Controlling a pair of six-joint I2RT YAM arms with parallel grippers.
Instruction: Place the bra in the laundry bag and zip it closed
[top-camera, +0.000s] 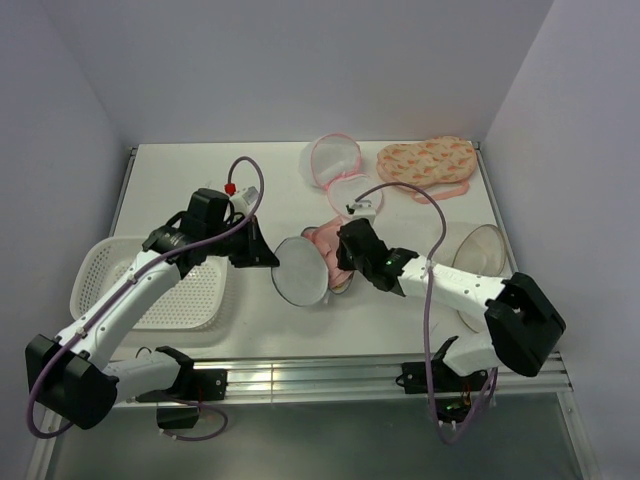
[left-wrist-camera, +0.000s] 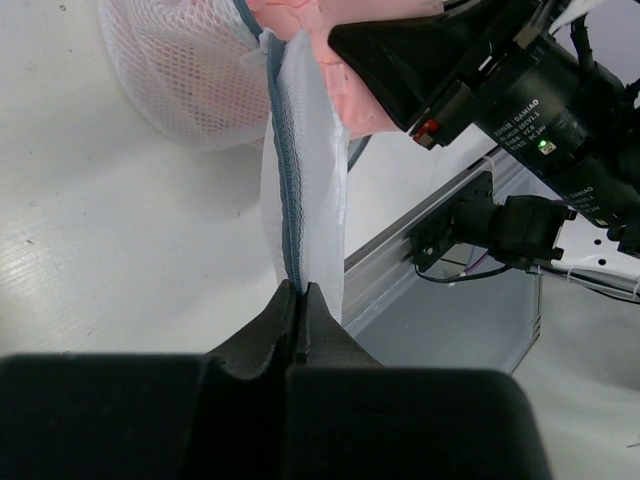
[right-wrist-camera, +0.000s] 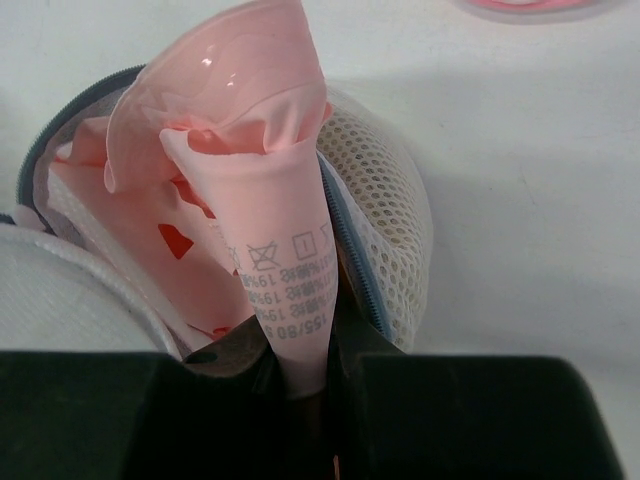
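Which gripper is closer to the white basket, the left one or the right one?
Left. The left gripper is just right of the white basket, holding the rim of the laundry bag; the right gripper is farther right, beyond the bag, holding the pink bra.

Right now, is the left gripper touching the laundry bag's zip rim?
Touching. In the left wrist view the left gripper is pinched shut on the grey zip rim of the laundry bag, with no gap.
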